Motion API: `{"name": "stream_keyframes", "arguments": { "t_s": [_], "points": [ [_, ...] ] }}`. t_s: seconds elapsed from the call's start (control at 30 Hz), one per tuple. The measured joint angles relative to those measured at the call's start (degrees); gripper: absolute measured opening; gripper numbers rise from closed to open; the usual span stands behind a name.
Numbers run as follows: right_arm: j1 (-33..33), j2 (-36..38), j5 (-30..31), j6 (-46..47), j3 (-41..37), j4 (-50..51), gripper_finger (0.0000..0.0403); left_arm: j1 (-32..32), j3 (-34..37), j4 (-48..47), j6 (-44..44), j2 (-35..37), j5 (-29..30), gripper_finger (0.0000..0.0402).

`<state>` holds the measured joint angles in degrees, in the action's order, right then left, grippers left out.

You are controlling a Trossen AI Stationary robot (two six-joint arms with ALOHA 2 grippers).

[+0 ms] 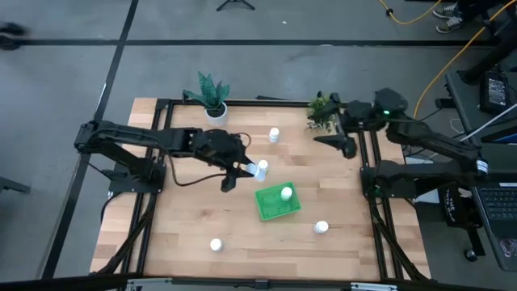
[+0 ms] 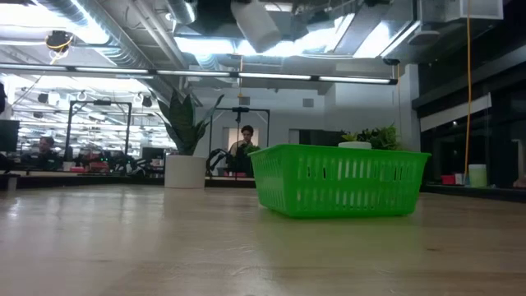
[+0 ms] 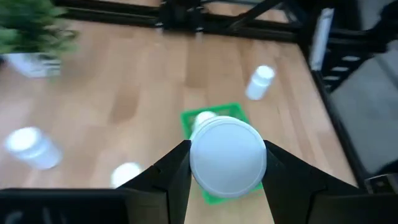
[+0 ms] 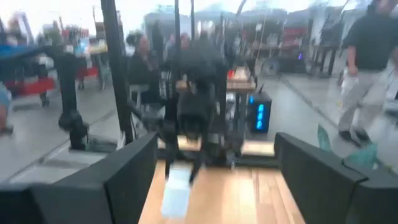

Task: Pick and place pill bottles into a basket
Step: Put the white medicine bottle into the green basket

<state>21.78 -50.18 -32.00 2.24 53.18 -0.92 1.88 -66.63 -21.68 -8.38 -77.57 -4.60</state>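
My left gripper is shut on a white pill bottle, just left of and beyond the green basket. The wrist view shows the basket below the bottle. One bottle stands inside the basket. Another bottle stands on the table right by the gripper. More bottles rest on the table at the far middle, the near right and the near left. My right gripper is open and empty near the far right edge. My left gripper pinches the bottle's round sides between its two fingers. The fingers reach toward the table's right, slanting down. One round end of the bottle faces the wrist camera. The bottle is lifted clear of the table.
A potted plant in a white pot stands at the far left and a second plant at the far right, beside my right gripper. A black frame runs along the table's edges. In the low view the basket stands on bare wood.
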Motion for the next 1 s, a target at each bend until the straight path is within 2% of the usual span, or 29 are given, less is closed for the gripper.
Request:
{"name": "stream_keyframes", "arguments": {
  "t_s": [0.17,0.3,0.53,1.0],
  "points": [
    [-1.1,3.0,-0.4,3.4,0.0,1.3,0.0323,-1.3,0.0,7.1,0.1,-3.5,-7.1,0.0158],
    [-1.7,3.3,-0.7,6.4,0.0,3.3,0.0323,-2.2,0.0,8.3,0.6,-5.7,-9.0,0.0158],
    [-1.7,3.1,-0.6,6.3,0.0,9.8,0.0323,-2.5,0.0,7.0,7.9,-10.6,-8.4,0.0164],
    [-4.3,3.2,-1.2,5.2,0.0,12.2,0.0323,1.1,0.0,10.1,3.1,-20.2,-7.3,0.0166]
  ]
}}
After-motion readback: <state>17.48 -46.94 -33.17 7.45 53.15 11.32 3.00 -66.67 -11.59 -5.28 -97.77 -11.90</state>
